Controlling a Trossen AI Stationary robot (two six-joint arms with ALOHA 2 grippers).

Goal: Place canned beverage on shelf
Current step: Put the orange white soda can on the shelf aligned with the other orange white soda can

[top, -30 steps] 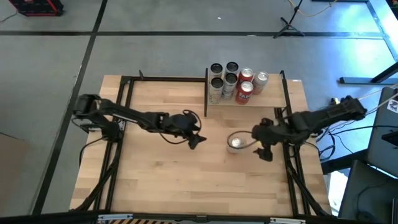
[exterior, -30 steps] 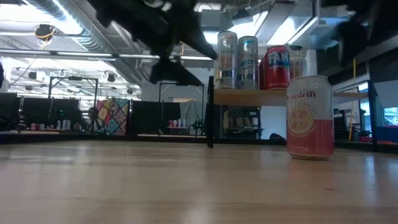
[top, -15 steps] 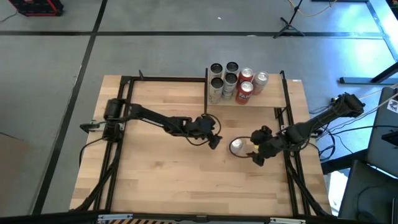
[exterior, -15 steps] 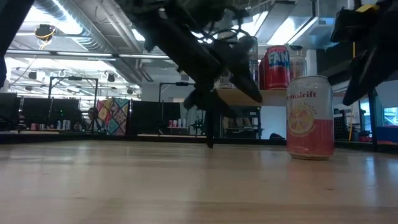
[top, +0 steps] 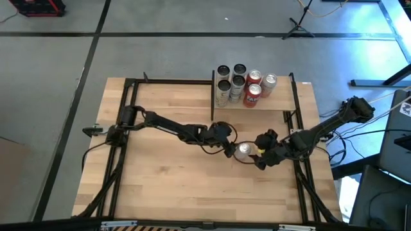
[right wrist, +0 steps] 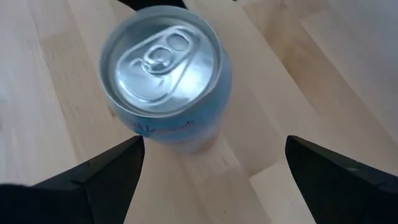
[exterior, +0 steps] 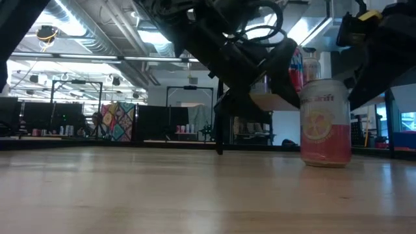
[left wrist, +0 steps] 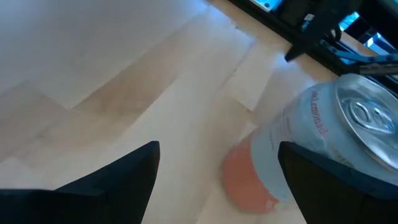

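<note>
A canned beverage with a pink and white wall and a silver top (top: pixel 243 151) stands upright on its base on the tabletop, right of centre; it also shows in the low view (exterior: pixel 325 123). My left gripper (top: pixel 229 149) is open just left of it, and in the left wrist view (left wrist: pixel 219 149) the can (left wrist: pixel 311 137) stands close by one finger. My right gripper (top: pixel 260 158) is open just right of the can, which stands ahead of its fingers in the right wrist view (right wrist: pixel 165 74). The shelf (top: pixel 284 102) is at the far right. My left gripper has one finger (left wrist: pixel 336 186) right beside the can's wall (left wrist: pixel 292 155); I cannot tell whether it touches. The can stands upright on the table.
Several silver and red cans (top: pixel 241 83) stand on the shelf's left and middle. Black metal frame rails (top: pixel 128 115) run along the table's left, right and far sides. Bare tabletop (top: pixel 192 186) lies toward the near edge.
My left gripper has gone toward the table's right edge, up to the can's left side. My right gripper has come down at the can's right side. The can has stayed where it was.
</note>
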